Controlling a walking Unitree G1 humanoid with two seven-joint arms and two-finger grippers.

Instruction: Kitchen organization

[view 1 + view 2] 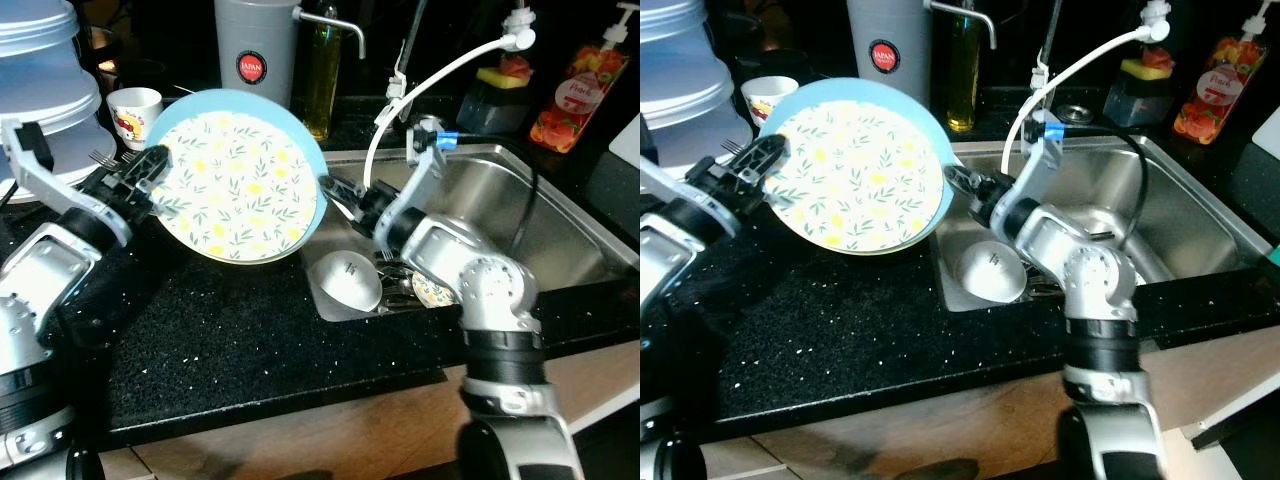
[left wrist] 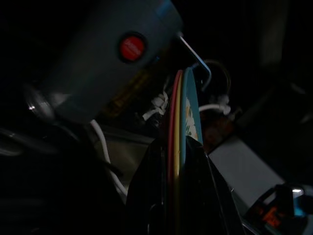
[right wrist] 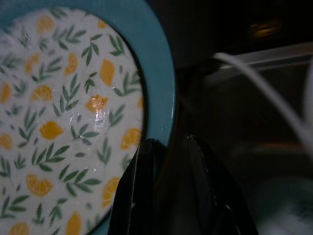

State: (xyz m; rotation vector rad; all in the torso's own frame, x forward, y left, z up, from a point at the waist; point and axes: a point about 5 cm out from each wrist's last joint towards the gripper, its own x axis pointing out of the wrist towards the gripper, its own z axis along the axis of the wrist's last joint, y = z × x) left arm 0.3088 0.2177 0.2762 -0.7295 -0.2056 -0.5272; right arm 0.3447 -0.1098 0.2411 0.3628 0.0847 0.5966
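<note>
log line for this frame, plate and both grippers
plate: lemon print, tilted above counter beside sink | left gripper: shut on plate's left rim | right gripper: at plate's right rim

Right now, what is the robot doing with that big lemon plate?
The robot holds the lemon-patterned plate up on edge over the black counter, beside the sink. Its left gripper pinches the plate's left rim and its right gripper is open at the right rim. A white bowl lies upside down in the sink.

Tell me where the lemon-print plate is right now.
The lemon-print plate is held tilted above the black counter, just left of the sink, with the left gripper and right gripper on opposite rims.
</note>
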